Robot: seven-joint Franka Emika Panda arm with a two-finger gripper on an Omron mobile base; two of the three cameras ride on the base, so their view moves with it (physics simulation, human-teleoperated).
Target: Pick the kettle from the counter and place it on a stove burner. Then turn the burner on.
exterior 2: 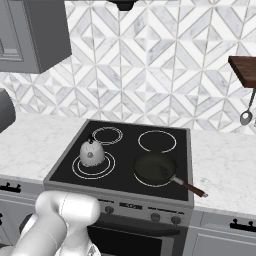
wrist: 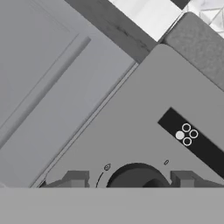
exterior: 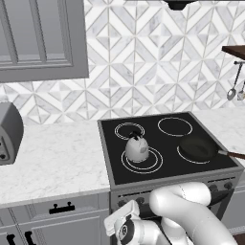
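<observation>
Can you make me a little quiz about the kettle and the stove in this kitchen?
1. True or false: the small pale grey-white kettle stands on the marble-look counter.
2. What sits on the front right ring of the black glass cooktop: A a toaster, B a dark round frying pan, C a ladle?
3. Fill in: the large double-ringed stove burner under the kettle looks ____, not glowing red.

Key: 1 false; 2 B; 3 black.

Frying pan (exterior: 198,148) at cooktop's 4 o'clock, handle toward 4. Toaster (exterior: 8,133) far at 9. Ladle (exterior 2: 246,117) hanging at 2.
</observation>
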